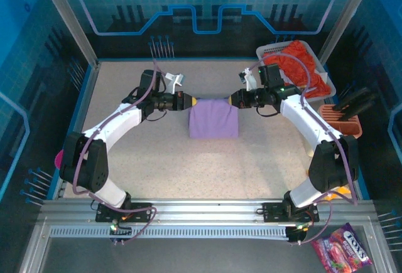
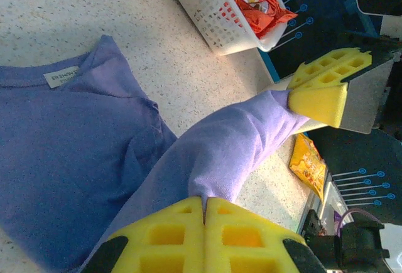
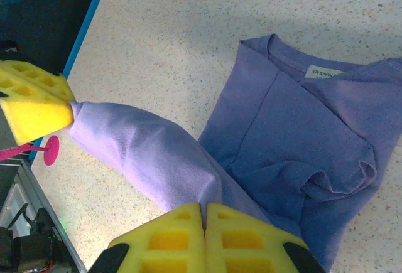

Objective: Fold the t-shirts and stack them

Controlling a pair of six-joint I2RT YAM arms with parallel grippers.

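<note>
The lavender-purple t-shirt [image 1: 213, 121] lies partly folded in the middle of the table, its neck label up [image 2: 61, 76]. My left gripper [image 1: 193, 101] is shut on the shirt's near edge at the left corner [image 2: 204, 203]. My right gripper [image 1: 230, 99] is shut on the same edge at the right corner [image 3: 204, 209]. Between the two grips the lifted cloth [image 3: 151, 154] stretches above the rest of the shirt [image 3: 301, 135]. The orange-red t-shirt [image 1: 303, 66] lies crumpled in the white basket [image 1: 269, 51] at the back right.
A brown tray [image 1: 342, 125] with black tools stands at the right edge, in front of the basket [image 2: 207, 16]. A yellow snack packet [image 2: 308, 163] lies near the table edge. A pink object [image 1: 59, 158] sits at the left edge. A candy bag [image 1: 342, 254] lies off the table, bottom right.
</note>
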